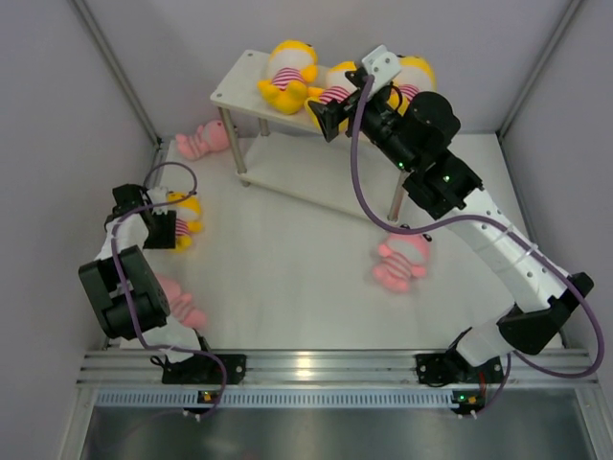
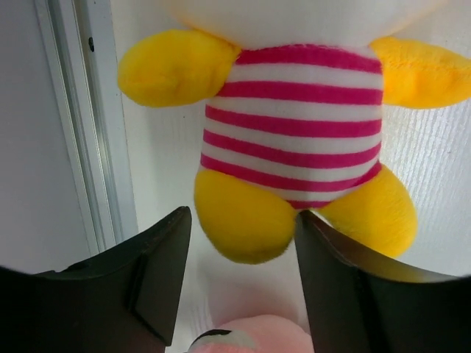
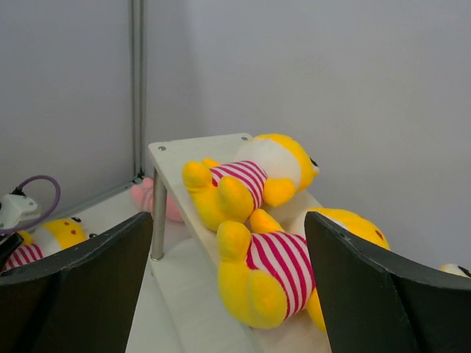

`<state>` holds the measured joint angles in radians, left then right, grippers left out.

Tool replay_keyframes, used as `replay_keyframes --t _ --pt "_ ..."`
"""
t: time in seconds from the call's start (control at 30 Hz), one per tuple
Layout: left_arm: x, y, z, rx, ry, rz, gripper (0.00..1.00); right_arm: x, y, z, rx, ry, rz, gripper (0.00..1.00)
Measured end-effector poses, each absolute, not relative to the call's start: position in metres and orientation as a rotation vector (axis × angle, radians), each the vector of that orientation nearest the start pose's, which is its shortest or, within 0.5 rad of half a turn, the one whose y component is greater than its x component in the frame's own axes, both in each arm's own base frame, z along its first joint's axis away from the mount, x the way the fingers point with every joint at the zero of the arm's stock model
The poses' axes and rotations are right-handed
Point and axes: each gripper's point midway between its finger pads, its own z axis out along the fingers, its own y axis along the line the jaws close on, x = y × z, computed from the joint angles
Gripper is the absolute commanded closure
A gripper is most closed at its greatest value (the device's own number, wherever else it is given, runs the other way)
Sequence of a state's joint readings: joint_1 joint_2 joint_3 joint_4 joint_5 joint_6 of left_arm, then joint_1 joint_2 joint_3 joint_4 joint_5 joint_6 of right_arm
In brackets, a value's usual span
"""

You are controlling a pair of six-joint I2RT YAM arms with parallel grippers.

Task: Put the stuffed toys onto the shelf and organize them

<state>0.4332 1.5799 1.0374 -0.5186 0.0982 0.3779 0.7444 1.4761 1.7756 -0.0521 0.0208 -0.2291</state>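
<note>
The shelf [image 1: 251, 81] stands at the back with three yellow stuffed toys lying on its top board: one [image 1: 287, 75] at the left, one [image 1: 335, 88] in the middle and one [image 1: 417, 75] at the right, partly hidden by my right arm. My right gripper [image 1: 326, 115] hovers open at the shelf's front edge, and the two nearer toys [image 3: 246, 180] [image 3: 276, 276] lie beyond its fingers. My left gripper [image 2: 246, 243] is open around one leg of a yellow toy [image 2: 294, 132] lying on the table; a gap shows beside the left finger [image 2: 158, 279].
Three pink toys lie on the table: one [image 1: 201, 142] left of the shelf, one [image 1: 402, 261] at mid-right and one [image 1: 180, 302] under my left arm. The shelf's metal legs [image 1: 235, 144] and lower board [image 1: 316, 177] are close by. Walls enclose both sides.
</note>
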Motion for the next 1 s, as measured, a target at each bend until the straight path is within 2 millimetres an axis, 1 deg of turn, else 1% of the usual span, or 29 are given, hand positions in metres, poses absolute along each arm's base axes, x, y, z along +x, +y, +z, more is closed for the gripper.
replay_keyframes --t 0.03,0.07,0.1,0.13,0.17,0.2,0.4,0.5,0.6,0.7,0.8,0.9,1.0 --pt "0.321 0.146 0.066 -0.042 2.627 0.151 0.51 0.349 0.304 0.527 -0.611 1.19 0.422 0.16" --pt "0.322 0.146 0.066 -0.049 2.623 0.146 0.57 0.349 0.304 0.526 -0.612 1.189 0.421 0.16" --pt "0.322 0.144 0.066 -0.043 2.62 0.136 0.71 0.35 0.305 0.525 -0.614 1.19 0.419 0.16" --pt "0.323 0.143 0.067 -0.046 2.617 0.125 0.8 0.35 0.305 0.524 -0.616 1.193 0.418 0.16" --pt "0.324 0.142 0.067 -0.039 2.613 0.114 0.93 0.35 0.305 0.523 -0.618 1.194 0.418 0.16" --pt "0.325 0.14 0.067 -0.034 2.608 0.101 1.0 0.35 0.305 0.521 -0.62 1.198 0.417 0.16" --pt "0.335 0.131 0.076 -0.009 2.559 0.031 1.0 0.348 0.303 0.511 -0.629 1.216 0.413 0.16" --pt "0.338 0.122 0.094 0.02 2.506 0.009 1.0 0.344 0.299 0.511 -0.627 1.211 0.409 0.15" --pt "0.34 0.11 0.128 0.079 2.416 0.035 1.0 0.338 0.294 0.515 -0.621 1.199 0.409 0.15" --pt "0.34 0.087 0.17 0.162 2.3 0.044 1.0 0.333 0.289 0.521 -0.61 1.184 0.409 0.15" --pt "0.333 0.068 0.207 0.221 2.207 0.034 1.0 0.33 0.286 0.523 -0.603 1.175 0.409 0.15" --pt "0.326 0.059 0.236 0.243 2.15 0.028 1.0 0.329 0.284 0.524 -0.6 1.172 0.409 0.15" --pt "0.322 0.055 0.265 0.237 2.095 0.036 1.0 0.329 0.284 0.522 -0.601 1.173 0.409 0.15"
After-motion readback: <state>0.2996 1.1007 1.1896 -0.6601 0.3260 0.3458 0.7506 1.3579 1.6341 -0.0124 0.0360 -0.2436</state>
